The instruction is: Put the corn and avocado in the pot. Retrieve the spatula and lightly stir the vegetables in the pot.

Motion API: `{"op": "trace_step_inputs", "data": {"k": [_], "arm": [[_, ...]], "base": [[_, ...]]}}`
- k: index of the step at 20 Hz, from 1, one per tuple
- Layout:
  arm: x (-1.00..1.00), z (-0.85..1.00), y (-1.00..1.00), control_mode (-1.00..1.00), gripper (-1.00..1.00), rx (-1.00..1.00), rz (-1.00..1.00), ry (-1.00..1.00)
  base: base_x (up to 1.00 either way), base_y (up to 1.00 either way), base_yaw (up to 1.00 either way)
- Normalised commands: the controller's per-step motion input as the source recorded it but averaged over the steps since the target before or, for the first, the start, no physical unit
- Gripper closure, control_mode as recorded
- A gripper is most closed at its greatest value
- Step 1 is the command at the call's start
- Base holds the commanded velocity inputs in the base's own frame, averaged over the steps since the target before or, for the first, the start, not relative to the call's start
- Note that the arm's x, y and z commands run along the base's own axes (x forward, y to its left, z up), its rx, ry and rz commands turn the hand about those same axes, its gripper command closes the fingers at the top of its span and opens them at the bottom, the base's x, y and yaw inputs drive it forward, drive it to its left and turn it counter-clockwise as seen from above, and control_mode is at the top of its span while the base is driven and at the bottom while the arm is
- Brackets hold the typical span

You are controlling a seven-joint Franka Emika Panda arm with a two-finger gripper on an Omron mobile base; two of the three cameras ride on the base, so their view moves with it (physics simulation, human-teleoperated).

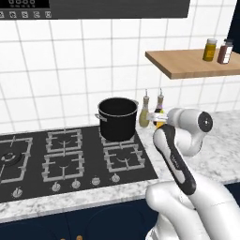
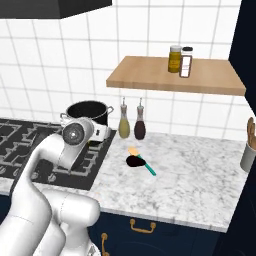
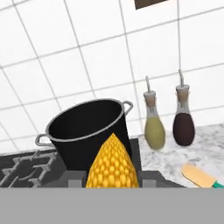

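Observation:
A bright yellow corn (image 3: 113, 166) cob sits between my fingertips in the hand view, with the gripper (image 3: 113, 183) shut on it. Just beyond stands the black pot (image 3: 87, 131), its mouth open and its inside dark. In the left base view the gripper (image 1: 161, 123) hovers to the right of the pot (image 1: 117, 119), which stands on the hob's back right burner. On the marble counter lies the dark avocado (image 2: 134, 161), touching the spatula (image 2: 145, 164) with its tan blade and teal handle. The spatula's blade (image 3: 199, 175) peeks in at the lower right of the hand view.
An olive bottle (image 2: 124, 125) and a dark bottle (image 2: 140, 126) stand against the tiled wall right of the pot. A wooden shelf (image 2: 150, 75) with two jars hangs above them. The black hob (image 1: 70, 159) spreads to the left, and a utensil holder (image 2: 248, 152) stands far right.

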Motion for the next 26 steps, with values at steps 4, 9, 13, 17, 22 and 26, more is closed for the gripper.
{"op": "trace_step_inputs", "data": {"k": [4,9,13,17,22,26], "arm": [[0.41,0.84,0.27,-1.0,1.0,0.03,0.0,-0.15],[0.62,0.46,0.18,-1.0,1.0,0.0,0.03,-0.2],[0.69,0.13,0.27,-1.0,1.0,0.0,0.04,-0.19],[0.75,-0.11,0.32,-1.0,1.0,0.0,0.06,-0.13],[0.67,-0.17,0.17,-1.0,1.0,0.0,0.06,-0.14],[0.58,-0.49,0.02,-1.0,1.0,-0.05,0.05,-0.09]], "base": [[0.0,0.0,0.0],[0.0,0.0,0.0],[0.0,0.0,0.0],[0.0,0.0,0.0],[0.0,0.0,0.0],[0.0,0.0,0.0]]}}
